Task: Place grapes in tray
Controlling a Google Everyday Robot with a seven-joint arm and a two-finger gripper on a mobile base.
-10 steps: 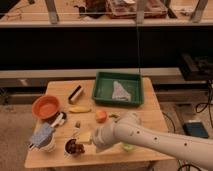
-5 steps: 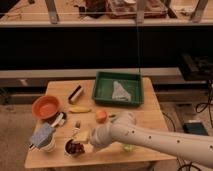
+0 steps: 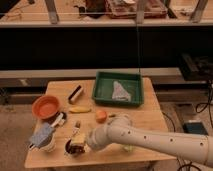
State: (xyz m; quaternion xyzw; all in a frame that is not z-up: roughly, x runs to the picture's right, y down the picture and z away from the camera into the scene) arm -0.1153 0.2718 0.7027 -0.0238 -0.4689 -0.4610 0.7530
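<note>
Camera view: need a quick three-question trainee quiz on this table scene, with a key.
1. True or false: the grapes already lie in the tray.
2. Where is the gripper? A: above the orange bowl. B: at the grapes near the table's front left. C: inside the tray.
3. Which round fruit sits on the table between the grapes and the tray?

Key: 1 false, the grapes are on the table, apart from the tray. 2 B. 3 the orange fruit.
</note>
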